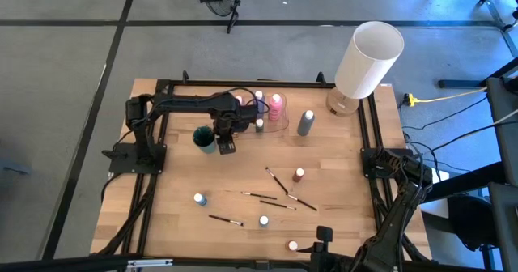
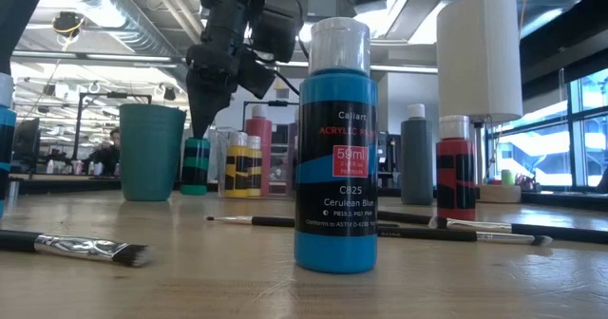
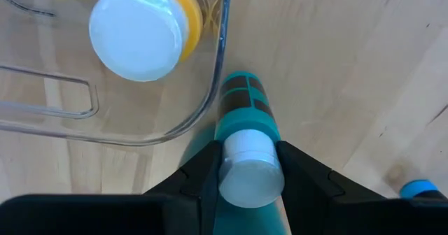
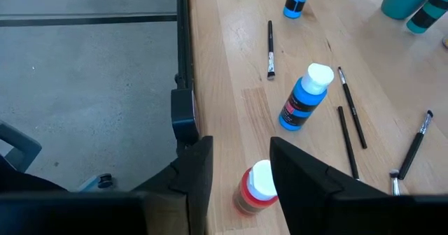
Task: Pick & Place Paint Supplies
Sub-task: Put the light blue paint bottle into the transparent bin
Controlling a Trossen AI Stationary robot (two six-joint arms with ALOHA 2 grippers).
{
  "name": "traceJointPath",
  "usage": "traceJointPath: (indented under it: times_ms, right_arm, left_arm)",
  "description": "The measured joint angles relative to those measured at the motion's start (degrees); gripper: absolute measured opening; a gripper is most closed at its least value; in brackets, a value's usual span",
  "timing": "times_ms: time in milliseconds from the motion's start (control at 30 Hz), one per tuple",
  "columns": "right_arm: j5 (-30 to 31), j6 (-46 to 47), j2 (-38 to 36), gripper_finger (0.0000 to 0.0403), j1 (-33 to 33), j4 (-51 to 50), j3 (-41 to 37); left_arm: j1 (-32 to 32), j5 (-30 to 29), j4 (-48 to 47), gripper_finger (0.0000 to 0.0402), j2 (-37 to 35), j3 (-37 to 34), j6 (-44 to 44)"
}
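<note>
Care suits the left gripper (image 3: 246,166), clamped on the teal bottle (image 3: 241,105) beside the clear tray (image 3: 210,88) near the table's far edge: lift straight, clearing the rim.

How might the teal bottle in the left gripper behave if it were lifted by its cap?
The teal bottle is held at its smooth white cap by the left gripper, so it may slip or swing. Small, it is probably light. Its round body would likely roll if laid down.

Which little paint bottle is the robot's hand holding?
The teal-green bottle with the white cap: the left hand pinches its cap, just outside the clear container. The other bottles stand untouched.
</note>
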Motion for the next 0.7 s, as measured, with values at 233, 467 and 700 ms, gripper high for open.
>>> traceJointPath:
  times_ms: [233, 467, 700]
  right_arm:
    - [-0.01, 0.00, 0.00, 0.0144, 0.01, -0.27, 0.00]
    - [-0.01, 0.00, 0.00, 0.0144, 0.02, -0.46, 0.00]
    - [0.00, 0.00, 0.00, 0.0144, 0.02, -0.46, 0.00]
  left_arm:
    - [-1.00, -0.19, 0.06, 0.0116, 0.00, 3.15, 0.33]
    - [-2.32, -0.34, -3.00, 0.0116, -0.05, 10.42, 0.31]
    - [-4.16, -2.14, -7.39, 0.0116, -0.05, 16.27, -0.59]
